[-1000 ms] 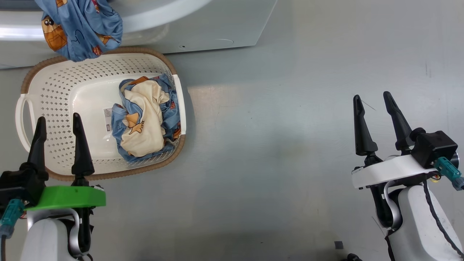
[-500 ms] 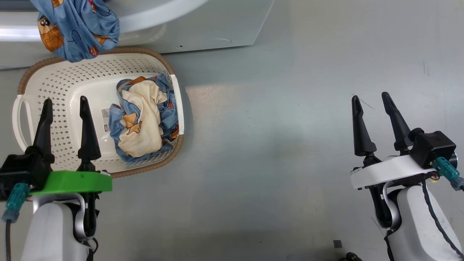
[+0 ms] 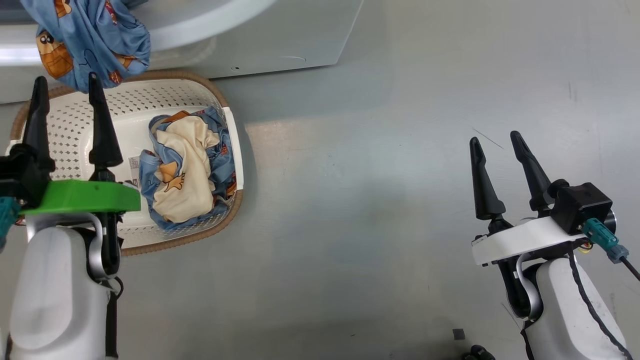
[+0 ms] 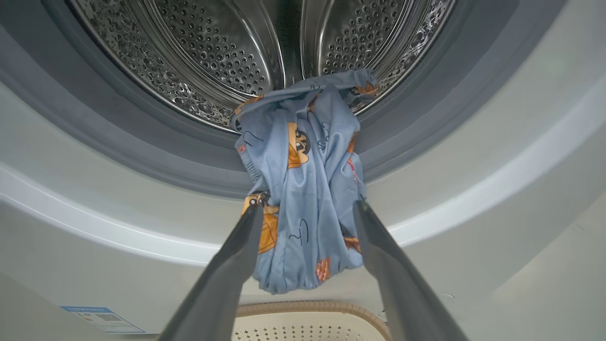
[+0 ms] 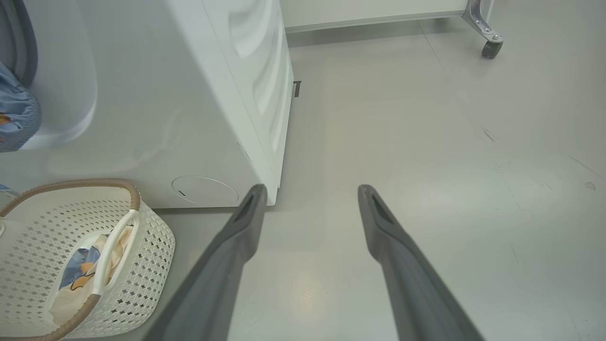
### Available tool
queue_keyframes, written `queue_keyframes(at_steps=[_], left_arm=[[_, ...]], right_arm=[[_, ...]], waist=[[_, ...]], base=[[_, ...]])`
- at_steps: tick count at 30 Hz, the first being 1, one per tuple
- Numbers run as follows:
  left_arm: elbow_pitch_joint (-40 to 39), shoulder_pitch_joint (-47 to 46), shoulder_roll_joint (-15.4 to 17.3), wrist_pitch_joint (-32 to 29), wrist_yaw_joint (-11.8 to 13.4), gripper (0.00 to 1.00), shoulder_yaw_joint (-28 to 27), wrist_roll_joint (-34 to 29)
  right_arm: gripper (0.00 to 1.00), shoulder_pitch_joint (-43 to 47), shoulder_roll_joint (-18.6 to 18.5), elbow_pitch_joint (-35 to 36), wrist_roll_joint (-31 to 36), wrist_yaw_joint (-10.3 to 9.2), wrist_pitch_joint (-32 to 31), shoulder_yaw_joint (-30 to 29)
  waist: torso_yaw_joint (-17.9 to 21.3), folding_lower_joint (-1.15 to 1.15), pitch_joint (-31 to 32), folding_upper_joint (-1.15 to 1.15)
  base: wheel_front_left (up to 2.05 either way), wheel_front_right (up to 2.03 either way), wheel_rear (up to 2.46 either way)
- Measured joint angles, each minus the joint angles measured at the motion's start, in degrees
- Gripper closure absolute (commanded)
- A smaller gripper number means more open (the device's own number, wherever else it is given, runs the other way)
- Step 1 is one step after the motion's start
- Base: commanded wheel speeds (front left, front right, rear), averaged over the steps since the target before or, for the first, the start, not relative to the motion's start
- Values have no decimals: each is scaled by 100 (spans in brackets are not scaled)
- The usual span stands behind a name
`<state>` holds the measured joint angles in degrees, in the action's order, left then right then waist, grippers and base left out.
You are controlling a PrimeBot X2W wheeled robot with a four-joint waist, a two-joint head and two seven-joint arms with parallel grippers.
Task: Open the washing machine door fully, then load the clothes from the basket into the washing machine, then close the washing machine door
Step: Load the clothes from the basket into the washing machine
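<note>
Forward over the basket (image 3: 215, 95) the left gripper (image 4: 308, 206) has advanced, jaws wide and empty, lined up on the blue garment (image 4: 303, 189) drooping from the drum (image 4: 199, 52). It looks limp, light cloth, best pinched mid-bunch. Apart, the right gripper (image 3: 494, 137) gapes empty; the cream garment (image 3: 180, 165) lies in the basket.

I see a light blue soft garment (image 4: 303, 189), orange cartoon prints, far left. White front-loading washing machine (image 5: 189, 118): steel perforated drum (image 4: 213, 52), grey rubber gasket (image 4: 142, 142), blue label sticker (image 4: 102, 319). Cream-white perforated plastic basket (image 3: 165, 95), brown woven-look rim; in it a cream garment (image 3: 182, 170) with orange figure over more blue fabric. Floor (image 3: 375, 200) plain grey.
</note>
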<state>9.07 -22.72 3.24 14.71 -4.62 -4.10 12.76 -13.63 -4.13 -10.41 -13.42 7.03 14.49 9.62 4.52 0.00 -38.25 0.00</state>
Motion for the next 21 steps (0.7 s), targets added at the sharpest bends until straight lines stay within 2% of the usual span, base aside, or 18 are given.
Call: queue_keyframes(at_steps=[5,21], left_arm=[[342,-320,112,-162,-47,0,90,-22],[1526,-1116,214,-1419,-62,0,59,124]], right_arm=[[0,-1,3,-3,-9,0,0,-40],[0,1,23,-16,-25,0,0,-35]], waist=[[80,0,11,0],[185,0,-41,0]], base=[[0,0,0],[0,0,0]])
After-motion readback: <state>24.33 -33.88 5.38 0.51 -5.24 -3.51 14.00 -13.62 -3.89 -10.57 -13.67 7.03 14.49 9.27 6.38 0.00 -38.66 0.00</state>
